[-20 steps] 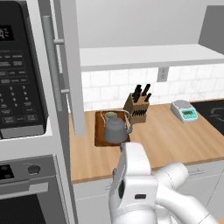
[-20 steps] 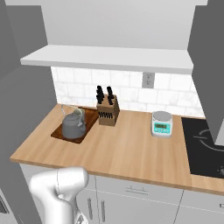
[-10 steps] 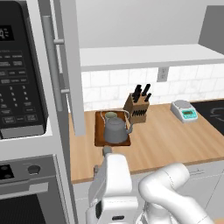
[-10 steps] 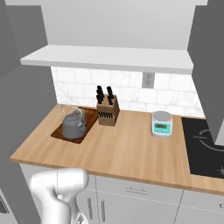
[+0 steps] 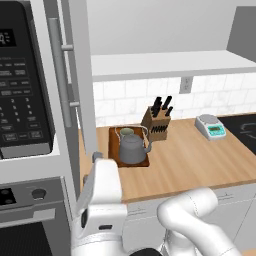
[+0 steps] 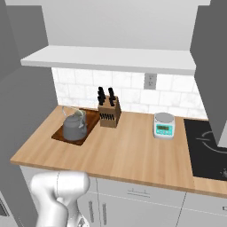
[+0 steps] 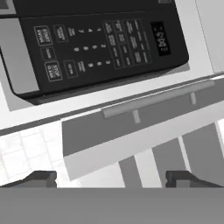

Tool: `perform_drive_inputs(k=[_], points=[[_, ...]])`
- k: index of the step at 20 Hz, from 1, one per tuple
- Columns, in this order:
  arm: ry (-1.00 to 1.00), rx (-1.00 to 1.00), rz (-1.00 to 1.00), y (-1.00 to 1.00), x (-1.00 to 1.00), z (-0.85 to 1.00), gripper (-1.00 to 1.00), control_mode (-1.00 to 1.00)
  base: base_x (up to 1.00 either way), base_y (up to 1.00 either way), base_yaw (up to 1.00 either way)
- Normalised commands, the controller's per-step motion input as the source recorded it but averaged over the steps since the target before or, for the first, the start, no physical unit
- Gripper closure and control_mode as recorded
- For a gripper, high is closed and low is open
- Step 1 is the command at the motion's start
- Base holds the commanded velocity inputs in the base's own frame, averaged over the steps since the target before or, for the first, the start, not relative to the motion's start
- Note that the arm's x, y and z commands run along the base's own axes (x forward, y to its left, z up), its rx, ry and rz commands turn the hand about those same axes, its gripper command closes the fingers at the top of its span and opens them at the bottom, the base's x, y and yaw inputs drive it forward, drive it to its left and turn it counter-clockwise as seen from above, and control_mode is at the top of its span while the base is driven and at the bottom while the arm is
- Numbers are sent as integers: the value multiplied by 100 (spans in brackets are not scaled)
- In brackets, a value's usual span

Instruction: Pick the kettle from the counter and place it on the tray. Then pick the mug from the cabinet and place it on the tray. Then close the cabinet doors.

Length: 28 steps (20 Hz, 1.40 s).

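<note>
Since a second ago your arm has swung left toward the microwave (image 7: 96, 43). Your gripper (image 7: 111, 177) faces the open cabinet door (image 5: 75, 85), fingers spread wide, holding nothing. Keypad writing is readable. Kettle (image 5: 132, 148) and mug (image 5: 126, 132) sit on the tray (image 5: 114, 145).

dark grey kettle (image 5: 131, 149), brown tray (image 5: 114, 145), light-wood counter (image 5: 190, 162)

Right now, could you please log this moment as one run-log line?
kettle: on tray | mug: on tray | cabinet door: open | gripper: open, empty, facing door handle
</note>
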Motion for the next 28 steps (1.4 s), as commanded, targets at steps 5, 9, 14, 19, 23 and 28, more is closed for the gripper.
perform_drive_inputs(k=[5, 9, 14, 19, 23, 28], points=[[0, 3, 0, 25, 34, 7, -100, -100, 0, 0, 0], [0, 3, -1, 14, 47, 0, -100, -100, 0, 0, 0], [1, 4, -6, 3, 51, 0, -100, -100, 0, 0, 0], [0, 5, -6, 0, 46, 0, -100, -100, 0, 0, 0], [0, 5, -8, -7, 16, 5, -100, -100, 0, 0, 0], [0, 7, -14, -25, 16, 4, -100, -100, 0, 0, 0]])
